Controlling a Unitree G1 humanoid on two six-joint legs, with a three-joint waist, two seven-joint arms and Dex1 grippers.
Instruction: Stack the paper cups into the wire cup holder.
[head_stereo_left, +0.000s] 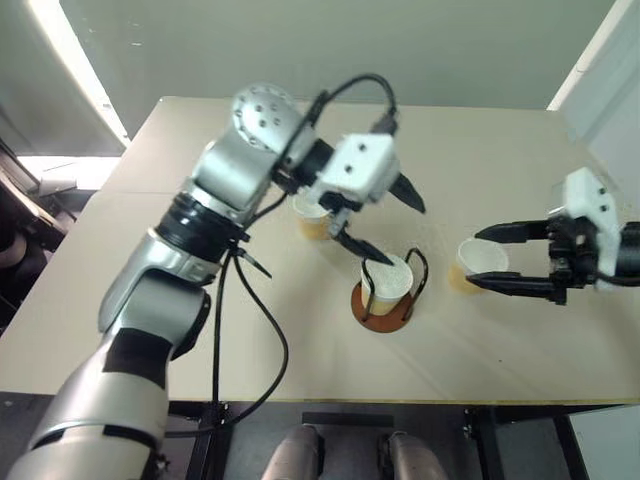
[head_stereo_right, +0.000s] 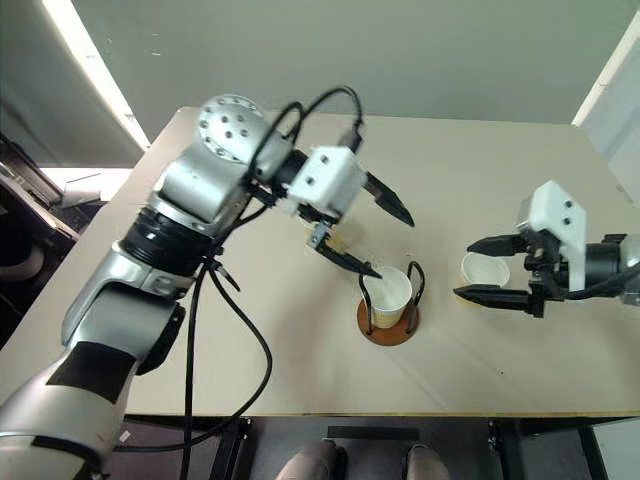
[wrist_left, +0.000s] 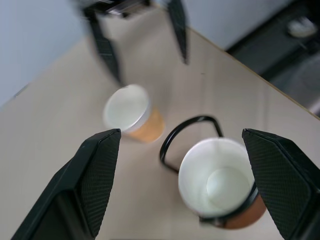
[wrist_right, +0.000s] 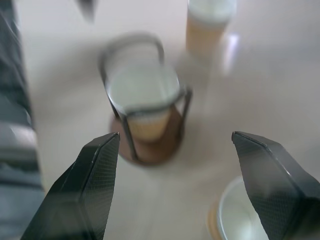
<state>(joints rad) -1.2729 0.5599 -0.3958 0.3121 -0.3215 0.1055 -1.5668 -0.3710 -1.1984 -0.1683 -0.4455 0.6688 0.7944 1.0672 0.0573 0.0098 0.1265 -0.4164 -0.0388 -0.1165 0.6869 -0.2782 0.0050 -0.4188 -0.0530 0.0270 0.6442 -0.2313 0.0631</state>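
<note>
Beige table (head_stereo_left: 500, 350) | far cup (head_stereo_left: 312, 217) half-hidden by spread left pincer (head_stereo_left: 385, 220) | right pincer (head_stereo_left: 492, 258) spread

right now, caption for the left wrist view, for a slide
Open left gripper above a paper cup in the wire cup holder.

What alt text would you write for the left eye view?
The open left gripper hovers over a paper cup seated in the wire cup holder on a beige table; the open right gripper brackets a second cup.
</note>
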